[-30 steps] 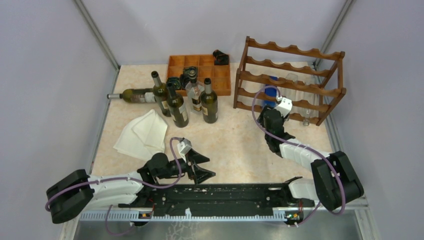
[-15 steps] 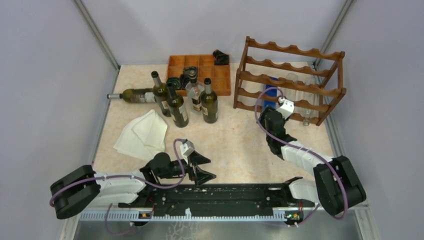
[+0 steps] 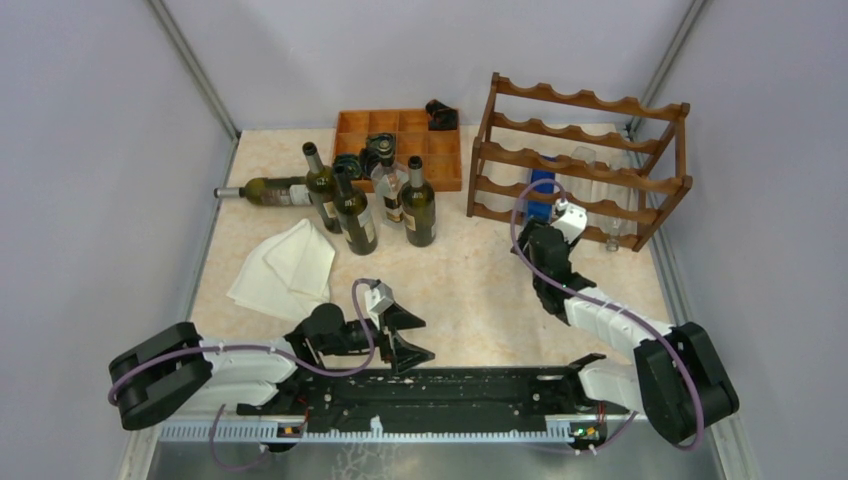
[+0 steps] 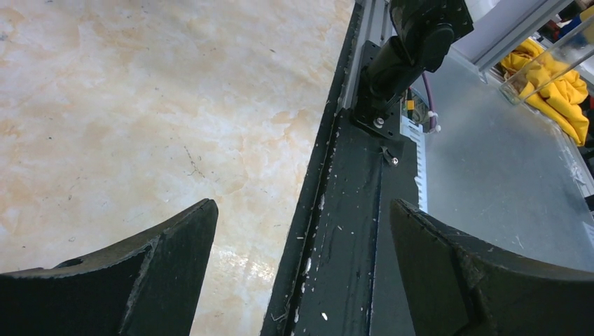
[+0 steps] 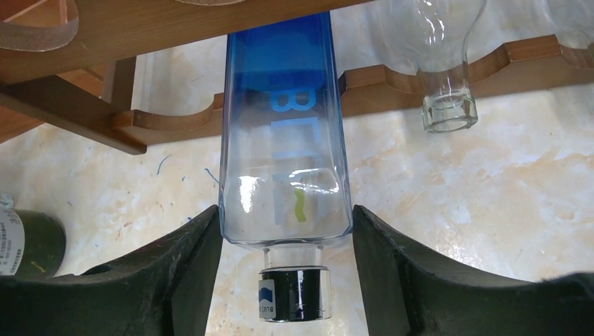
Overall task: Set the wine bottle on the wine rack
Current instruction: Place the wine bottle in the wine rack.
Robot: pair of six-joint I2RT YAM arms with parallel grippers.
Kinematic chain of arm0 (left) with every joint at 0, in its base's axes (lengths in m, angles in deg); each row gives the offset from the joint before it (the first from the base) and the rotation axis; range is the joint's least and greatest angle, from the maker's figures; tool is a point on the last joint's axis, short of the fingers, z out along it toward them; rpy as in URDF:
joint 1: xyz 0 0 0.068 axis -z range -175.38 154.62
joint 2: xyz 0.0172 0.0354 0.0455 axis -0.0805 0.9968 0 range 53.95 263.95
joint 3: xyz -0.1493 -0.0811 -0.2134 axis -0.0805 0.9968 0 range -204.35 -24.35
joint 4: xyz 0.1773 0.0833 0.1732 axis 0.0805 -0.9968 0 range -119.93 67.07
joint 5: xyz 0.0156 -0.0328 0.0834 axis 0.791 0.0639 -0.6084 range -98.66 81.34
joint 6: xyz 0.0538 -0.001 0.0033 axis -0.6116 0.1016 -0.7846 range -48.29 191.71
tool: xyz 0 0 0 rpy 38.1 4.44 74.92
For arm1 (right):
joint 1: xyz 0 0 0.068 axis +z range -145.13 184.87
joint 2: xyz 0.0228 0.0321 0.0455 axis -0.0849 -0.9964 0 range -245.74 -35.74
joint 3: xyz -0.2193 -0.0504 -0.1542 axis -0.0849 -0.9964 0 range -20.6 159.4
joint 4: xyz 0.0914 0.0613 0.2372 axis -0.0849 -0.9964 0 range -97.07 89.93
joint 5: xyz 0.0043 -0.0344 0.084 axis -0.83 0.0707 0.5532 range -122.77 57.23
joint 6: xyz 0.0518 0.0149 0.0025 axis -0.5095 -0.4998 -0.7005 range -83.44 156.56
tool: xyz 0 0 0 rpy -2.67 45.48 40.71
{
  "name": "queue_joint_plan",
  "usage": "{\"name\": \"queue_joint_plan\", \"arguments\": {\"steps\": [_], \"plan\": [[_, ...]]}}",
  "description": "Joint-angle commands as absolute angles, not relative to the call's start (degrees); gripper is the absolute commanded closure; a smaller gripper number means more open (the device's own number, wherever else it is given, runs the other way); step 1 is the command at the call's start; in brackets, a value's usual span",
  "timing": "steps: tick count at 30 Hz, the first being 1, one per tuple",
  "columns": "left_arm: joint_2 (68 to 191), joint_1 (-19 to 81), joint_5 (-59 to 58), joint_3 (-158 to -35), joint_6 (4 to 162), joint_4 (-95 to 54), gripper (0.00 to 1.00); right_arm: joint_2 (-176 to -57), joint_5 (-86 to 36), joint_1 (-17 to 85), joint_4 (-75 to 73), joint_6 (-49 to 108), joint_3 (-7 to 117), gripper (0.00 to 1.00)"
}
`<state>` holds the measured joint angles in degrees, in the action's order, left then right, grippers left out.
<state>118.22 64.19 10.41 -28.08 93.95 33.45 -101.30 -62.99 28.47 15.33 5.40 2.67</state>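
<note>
Blue glass bottle [image 5: 284, 140]: lying on its side in a low tier of the wine rack [image 5: 140, 31], centre of the right wrist view, black cap toward the lens; in the top view, right of centre, behind the front rails.
Wine rack: reddish-brown wood with scalloped rails, upper right of the top view; clear glass bottle [image 5: 448, 105] in the next cradle to the right.
Right pincer [image 5: 285, 218]: half spread, one finger at each side of the bottle's shoulder, no gap visible; pinching or merely touching, cannot tell.
Left pincer [image 4: 302, 210]: spread wide, empty, over the desk's [image 4: 105, 105] near edge, lower centre of the top view.
Step in hand: judged to be the letting go. Spread evenly to clear the glass on both sides, then draw straight back along the bottle's axis. No sideways drag: risk of rolling it out of its scallop or pulling it forward off the rail.
Against the earlier frame: right wrist slightly lower in the top view, elbow swung toward lower right; left arm shifted a little right; blue glass bottle, standing green bottles [image 3: 355, 215] and cloth [image 3: 285, 265] unmoved.
</note>
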Motion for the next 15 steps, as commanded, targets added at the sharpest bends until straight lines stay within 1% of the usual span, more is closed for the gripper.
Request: {"name": "queue_joint_plan", "arguments": {"steps": [1, 8, 15], "plan": [[116.6, 64.0, 11.6, -28.3, 92.8, 36.4, 0.02, -102.8, -62.6, 29.4, 9.5, 6.5, 6.3, 0.34], [116.6, 64.0, 11.6, -27.7, 93.1, 37.7, 0.02, -105.8, -64.3, 29.4, 7.4, 7.4, 10.0, 0.25], [116.0, 64.0, 11.6, -27.2, 93.2, 38.2, 0.02, -108.3, -66.7, 29.3, 8.5, 9.3, 11.4, 0.27]]}}
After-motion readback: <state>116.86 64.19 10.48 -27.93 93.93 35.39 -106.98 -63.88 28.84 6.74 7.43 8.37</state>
